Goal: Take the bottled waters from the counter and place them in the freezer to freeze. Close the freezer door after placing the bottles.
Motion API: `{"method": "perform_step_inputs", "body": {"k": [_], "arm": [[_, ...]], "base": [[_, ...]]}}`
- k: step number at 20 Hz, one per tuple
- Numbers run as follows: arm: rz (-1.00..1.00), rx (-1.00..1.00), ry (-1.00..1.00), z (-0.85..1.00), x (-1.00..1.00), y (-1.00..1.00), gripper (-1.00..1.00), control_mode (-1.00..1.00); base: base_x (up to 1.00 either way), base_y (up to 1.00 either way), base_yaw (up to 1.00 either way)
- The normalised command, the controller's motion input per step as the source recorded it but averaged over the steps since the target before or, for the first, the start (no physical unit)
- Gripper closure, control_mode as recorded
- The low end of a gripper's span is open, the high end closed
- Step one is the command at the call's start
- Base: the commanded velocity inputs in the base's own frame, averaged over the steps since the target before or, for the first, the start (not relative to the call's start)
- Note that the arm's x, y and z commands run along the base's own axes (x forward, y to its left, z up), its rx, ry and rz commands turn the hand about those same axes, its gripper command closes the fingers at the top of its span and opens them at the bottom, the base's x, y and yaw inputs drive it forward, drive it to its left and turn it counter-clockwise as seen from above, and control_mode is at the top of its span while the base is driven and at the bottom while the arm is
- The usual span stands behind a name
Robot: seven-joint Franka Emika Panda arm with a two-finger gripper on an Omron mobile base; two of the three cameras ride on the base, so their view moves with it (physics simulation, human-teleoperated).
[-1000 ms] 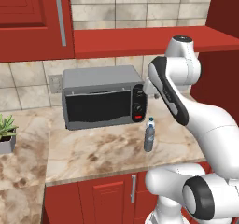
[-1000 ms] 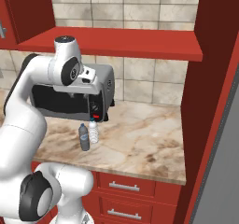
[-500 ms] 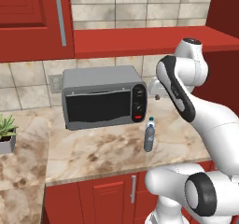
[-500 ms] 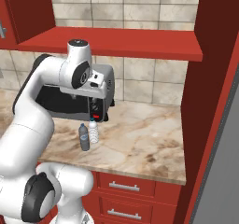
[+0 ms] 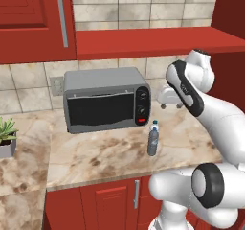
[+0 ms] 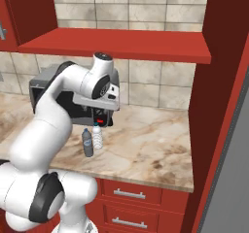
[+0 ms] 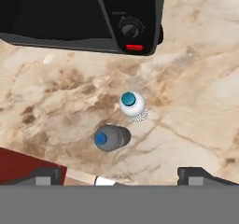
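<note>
Bottled waters, 2 slim translucent plastic bottles with small blue caps, stand upright on the beige-and-brown marbled stone counter (image 7: 196, 78) just in front of the grey microwave (image 5: 104, 99), near its control panel. In the hand view the paler bottle (image 7: 132, 104) sits near centre and the darker grey-blue bottle (image 7: 110, 138) lies at about 7 o'clock from it, the 2 almost touching. The right base view shows the same pair side by side, dark one (image 6: 87, 142) nearer the counter's front edge, pale one (image 6: 97, 136) behind it.

The two-finger gripper (image 7: 126, 174) hangs well above both bottles with its dark fingertips (image 7: 46, 175) spread wide, holding nothing. Seen from the hand camera, the bottles lie towards 12 o'clock of the gap between the tips, the darker one closer and slightly towards 11 o'clock.

The main risk, as I judge it, is the tight spacing: a descent onto either bottle could bring 1 finger down on its neighbour, tipping it or rolling it off the front edge, which lies close at 7 o'clock of the dark bottle. A slim, light bottle may also tilt if the fingers close off-centre. The microwave front limits room on the far side of the pale bottle.
</note>
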Motion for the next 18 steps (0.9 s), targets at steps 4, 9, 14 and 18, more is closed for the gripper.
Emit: {"method": "perform_step_inputs", "body": {"k": [4, 9, 14, 18], "arm": [[0.20, 0.04, -0.04, -0.31, 0.12, -0.16, -1.00, -1.00], [0.22, 0.07, -0.15, -0.37, 0.01, -0.11, -1.00, -1.00], [0.27, 0.00, -0.19, -0.38, 0.19, -0.05, -1.00, -1.00], [0.28, 0.04, -0.04, -0.46, 0.24, -0.03, -1.00, -1.00]], "base": [[0.00, 0.00, 0.00], [0.00, 0.00, 0.00], [0.00, 0.00, 0.00], [0.00, 0.00, 0.00]]}}
